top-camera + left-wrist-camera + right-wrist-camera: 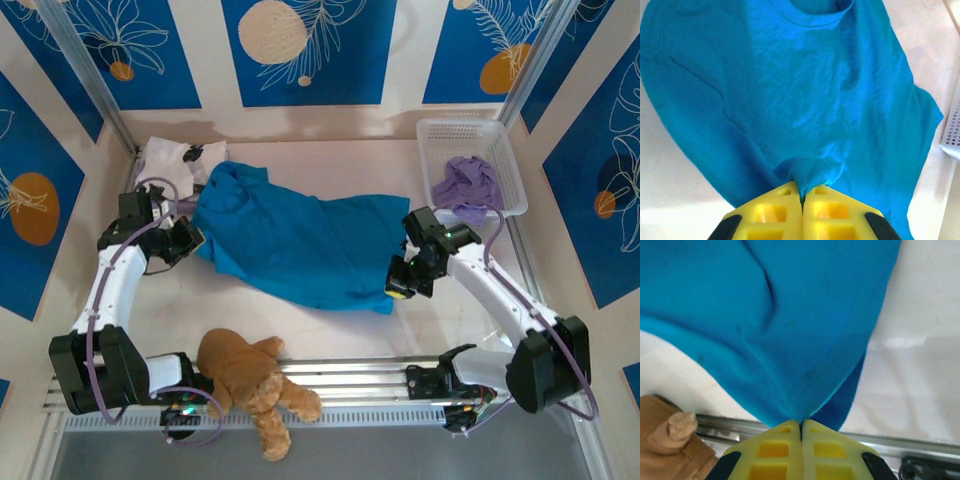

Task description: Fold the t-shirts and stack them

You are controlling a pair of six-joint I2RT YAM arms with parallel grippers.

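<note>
The teal t-shirt (290,245) is spread over the middle of the table (330,335). One edge is pinched in the closed left gripper (802,194), and the hem is pinched in the closed right gripper (801,424).

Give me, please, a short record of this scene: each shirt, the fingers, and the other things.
teal shirt: spread crumpled on table, unfolded
left fingers: shut on a pinch of it
right fingers: shut on its hem
lavender shirts: bunched in basket, far right
blotched shirt: far left corner, beside teal shirt
bear: near edge, by left arm's base
</note>
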